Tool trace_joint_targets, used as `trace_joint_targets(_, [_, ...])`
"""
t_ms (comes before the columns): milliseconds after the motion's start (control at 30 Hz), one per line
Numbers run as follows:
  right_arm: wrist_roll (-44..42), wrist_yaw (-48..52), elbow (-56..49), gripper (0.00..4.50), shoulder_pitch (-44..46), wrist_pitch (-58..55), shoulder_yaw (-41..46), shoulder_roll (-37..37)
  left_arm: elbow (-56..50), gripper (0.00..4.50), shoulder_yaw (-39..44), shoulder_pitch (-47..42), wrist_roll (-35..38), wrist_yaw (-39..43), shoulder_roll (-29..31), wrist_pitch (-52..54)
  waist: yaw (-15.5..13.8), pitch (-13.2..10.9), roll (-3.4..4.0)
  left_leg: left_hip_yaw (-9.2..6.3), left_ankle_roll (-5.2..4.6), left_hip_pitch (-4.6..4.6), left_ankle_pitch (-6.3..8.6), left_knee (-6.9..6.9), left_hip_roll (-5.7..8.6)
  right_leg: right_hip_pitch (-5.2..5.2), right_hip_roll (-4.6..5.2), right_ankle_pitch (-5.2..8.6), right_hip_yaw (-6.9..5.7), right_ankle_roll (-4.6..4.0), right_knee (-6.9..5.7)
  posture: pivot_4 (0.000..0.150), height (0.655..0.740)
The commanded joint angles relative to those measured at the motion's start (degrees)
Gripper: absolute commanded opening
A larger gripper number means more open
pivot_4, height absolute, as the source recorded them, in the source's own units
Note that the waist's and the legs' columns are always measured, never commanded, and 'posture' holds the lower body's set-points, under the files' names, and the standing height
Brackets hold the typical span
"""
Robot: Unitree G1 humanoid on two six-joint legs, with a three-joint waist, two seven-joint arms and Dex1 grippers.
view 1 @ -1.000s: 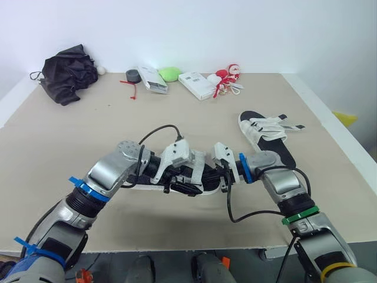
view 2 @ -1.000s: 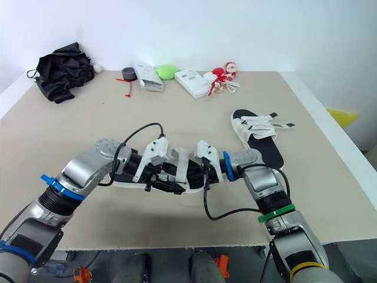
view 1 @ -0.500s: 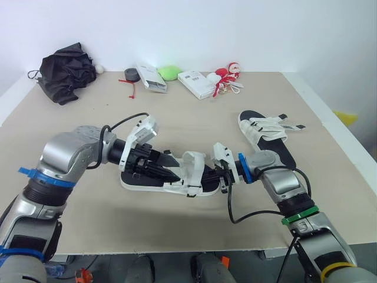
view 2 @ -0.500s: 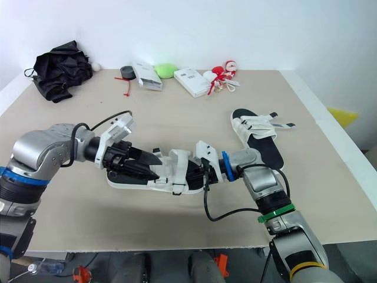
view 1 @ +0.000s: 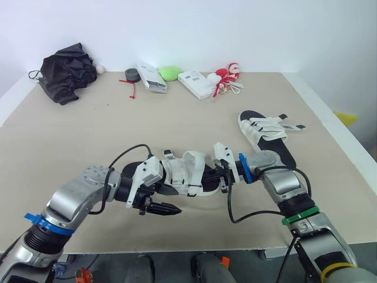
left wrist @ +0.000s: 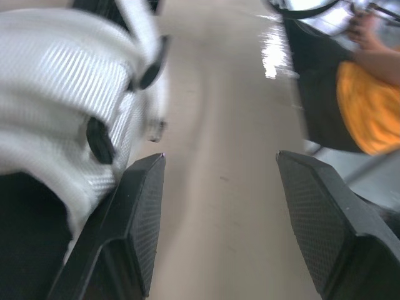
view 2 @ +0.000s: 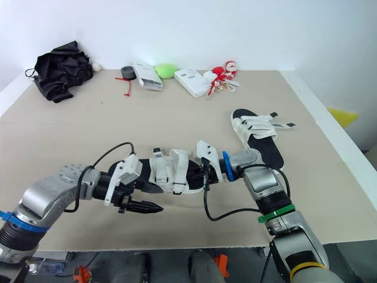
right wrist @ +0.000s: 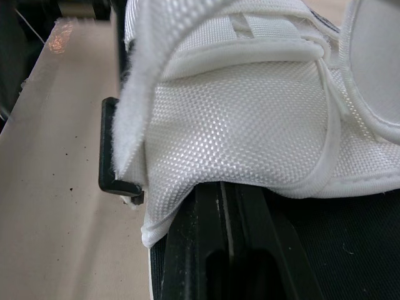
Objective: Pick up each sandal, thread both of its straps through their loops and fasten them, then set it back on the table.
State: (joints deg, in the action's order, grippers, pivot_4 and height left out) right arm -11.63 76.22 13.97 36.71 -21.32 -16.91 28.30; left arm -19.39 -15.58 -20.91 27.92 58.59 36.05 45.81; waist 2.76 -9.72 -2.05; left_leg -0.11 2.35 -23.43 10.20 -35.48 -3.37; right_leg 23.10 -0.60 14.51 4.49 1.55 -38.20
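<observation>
Beige tabletop (view 1: 88, 135) runs back to a plain white wall, with a black cloth (view 1: 68, 73) and small clutter along the far edge at the top of the frame. Low in the middle lies the near sandal (view 1: 185, 177), the right gripper's shut fingers tucked under its white upper, likely to steady it. The left gripper (left wrist: 219, 159) hangs just below, fingers (left wrist: 140, 212) partly open and empty, seemingly lining up on a white strap (left wrist: 69, 81). The other sandal (view 1: 268, 135) lies at right.
</observation>
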Motion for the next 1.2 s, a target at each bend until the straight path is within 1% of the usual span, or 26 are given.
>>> trace_joint_targets(33, [1.28,0.06,1.27,0.00,-1.22,-1.06,-1.53,0.57,-0.39,2.93,0.38,-0.96,-2.14,-4.58,-2.22,-1.42,-0.01,0.00,0.00,0.00,0.00,0.00,0.00,0.00,0.00,0.00,0.00,0.00,0.00,0.00,0.00,0.150,0.7400])
trace_joint_targets(233, [1.42,-0.02,1.88,0.00,-0.62,-0.89,-1.62,0.18,0.09,2.93,0.32,-2.15,-2.53,-6.39,-6.47,-3.27,-0.02,0.00,0.00,0.01,0.00,-0.01,0.00,-0.03,0.02,-0.01,0.00,-0.04,0.02,0.02,0.00,0.150,0.7400])
trace_joint_targets(333, [1.49,0.03,1.88,0.00,-0.70,-0.82,-1.58,0.25,0.51,2.93,0.62,-2.36,-2.76,-6.24,-7.62,-4.58,-0.12,0.00,0.00,0.02,-0.01,-0.01,-0.01,-0.09,0.05,-0.04,0.01,-0.05,0.06,0.03,0.01,0.150,0.7400])
trace_joint_targets(633, [1.70,-0.10,1.93,0.00,-0.72,-0.84,-1.29,0.21,2.62,2.93,1.39,-2.59,1.46,-3.07,-10.41,-2.39,-0.14,-0.01,0.00,0.07,-0.01,-0.04,-0.01,-0.14,0.10,-0.04,0.02,-0.09,0.17,0.12,0.01,0.150,0.7400])
trace_joint_targets(667, [1.71,-0.12,1.93,0.00,-0.69,-0.85,-1.30,0.16,2.95,2.70,1.49,-2.60,1.94,-3.04,-10.58,-1.73,-0.10,-0.01,0.00,0.07,-0.01,-0.04,-0.01,-0.14,0.10,-0.04,0.02,-0.09,0.17,0.12,0.01,0.150,0.7400])
trace_joint_targets(733, [1.70,-0.17,1.92,0.00,-0.65,-0.89,-1.29,0.11,3.44,2.05,1.86,-2.59,3.15,-3.29,-10.95,0.20,-0.05,0.00,0.00,0.07,0.00,-0.03,-0.01,-0.11,0.10,-0.02,0.01,-0.09,0.18,0.13,0.01,0.150,0.7400])
trace_joint_targets(767, [1.70,-0.18,1.90,0.00,-0.65,-0.90,-1.27,0.11,3.63,1.86,2.14,-2.58,4.04,-3.48,-11.17,1.39,-0.05,0.00,0.00,0.07,-0.01,-0.02,-0.01,-0.09,0.09,-0.02,0.00,-0.09,0.18,0.13,0.01,0.150,0.7400])
trace_joint_targets(800, [1.70,-0.14,1.88,0.00,-0.70,-0.89,-1.24,0.17,4.09,1.56,2.45,-2.71,4.93,-3.98,-11.41,3.08,-0.04,0.00,0.00,0.07,0.00,-0.02,-0.01,-0.07,0.08,-0.02,-0.01,-0.09,0.17,0.13,0.01,0.150,0.7400])
trace_joint_targets(833, [1.71,-0.13,1.81,0.00,-0.74,-0.89,-1.22,0.24,4.62,1.13,2.43,-2.77,5.32,-4.22,-11.29,4.30,-0.04,0.00,0.00,0.05,0.00,-0.02,-0.01,-0.03,0.07,-0.02,-0.02,-0.07,0.16,0.15,0.01,0.150,0.7400])
trace_joint_targets(867, [1.68,-0.09,1.75,0.00,-0.77,-0.94,-1.16,0.33,5.06,0.90,2.27,-2.85,5.44,-4.46,-10.98,5.59,-0.04,0.00,0.00,0.04,-0.01,-0.01,-0.01,-0.03,0.07,-0.02,-0.02,-0.07,0.15,0.15,0.01,0.150,0.7400])
trace_joint_targets(900, [1.65,-0.07,1.68,0.00,-0.79,-0.99,-1.12,0.40,5.32,0.40,2.01,-2.88,5.54,-4.54,-10.49,6.65,-0.04,0.00,0.00,0.04,-0.01,-0.02,0.00,-0.02,0.07,-0.01,-0.02,-0.06,0.15,0.16,0.01,0.150,0.7400])
trace_joint_targets(933, [1.64,-0.05,1.63,0.00,-0.81,-1.00,-1.09,0.46,5.38,0.34,1.70,-2.85,5.49,-4.36,-10.00,7.15,-0.03,0.00,0.00,0.04,-0.01,-0.02,0.00,-0.02,0.07,-0.01,-0.02,-0.06,0.15,0.16,0.01,0.150,0.7400])
trace_joint_targets(967, [1.65,-0.02,1.61,0.00,-0.82,-1.00,-1.07,0.52,5.30,0.06,1.52,-2.87,5.54,-4.17,-9.66,7.65,-0.02,0.00,0.00,0.04,-0.01,-0.02,0.00,-0.02,0.08,-0.01,-0.02,-0.06,0.16,0.16,0.01,0.150,0.7400])
trace_joint_targets(1133, [1.64,0.00,1.53,0.00,-0.77,-1.10,-1.06,0.60,2.55,0.06,0.39,-3.68,8.90,0.44,-4.53,13.68,0.00,-0.01,0.00,0.04,0.00,0.00,0.00,-0.01,0.07,0.00,-0.03,-0.05,0.15,0.14,0.01,0.150,0.7400])
trace_joint_targets(1167, [1.64,0.02,1.54,0.00,-0.74,-1.09,-1.09,0.57,1.65,0.06,0.35,-3.92,10.15,1.83,-3.38,14.63,0.00,-0.01,0.00,0.04,0.00,-0.02,0.00,0.00,0.07,0.01,-0.03,-0.04,0.15,0.12,0.01,0.150,0.7400])
trace_joint_targets(1200, [1.68,0.05,1.62,0.00,-0.67,-1.03,-1.12,0.56,-0.33,0.06,1.01,-4.89,13.65,5.07,-1.15,17.21,0.01,-0.03,-0.03,0.04,0.00,-0.02,0.00,0.00,0.07,0.02,-0.03,-0.03,0.15,0.11,0.01,0.150,0.7400])
